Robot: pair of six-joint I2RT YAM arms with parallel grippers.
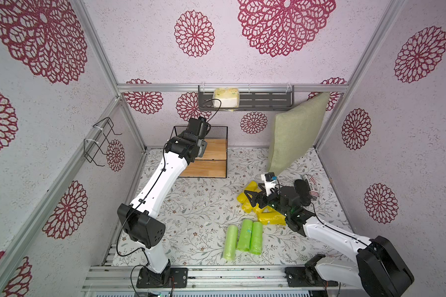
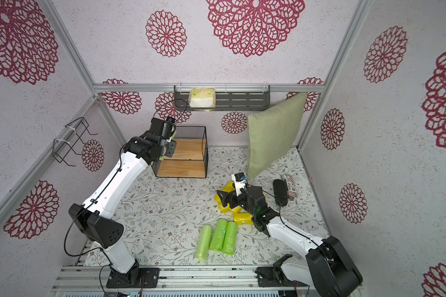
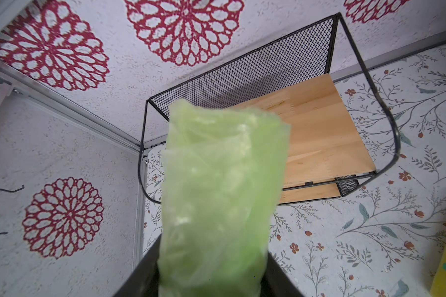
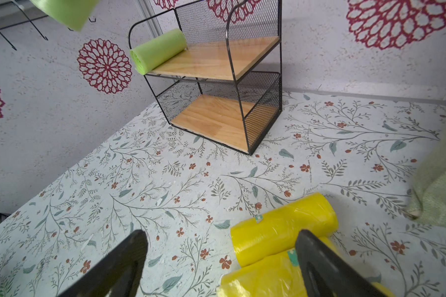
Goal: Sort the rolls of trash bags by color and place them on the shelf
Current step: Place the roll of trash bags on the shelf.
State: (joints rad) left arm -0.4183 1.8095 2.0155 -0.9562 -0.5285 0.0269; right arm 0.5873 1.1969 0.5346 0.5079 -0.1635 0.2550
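My left gripper is shut on a lime-green roll and holds it in the air above the left side of the shelf. The shelf stands at the back wall. Another green roll lies at the left edge of its upper board; the lower board is bare. Three green rolls lie side by side on the table. Over a pile of yellow rolls my right gripper hangs open, with a yellow roll by one finger and nothing held.
A green cushion leans in the back right corner. The grey wall rack holds a tissue pack. A black wire bracket hangs on the left wall. A black object and a printed pack lie behind the right arm.
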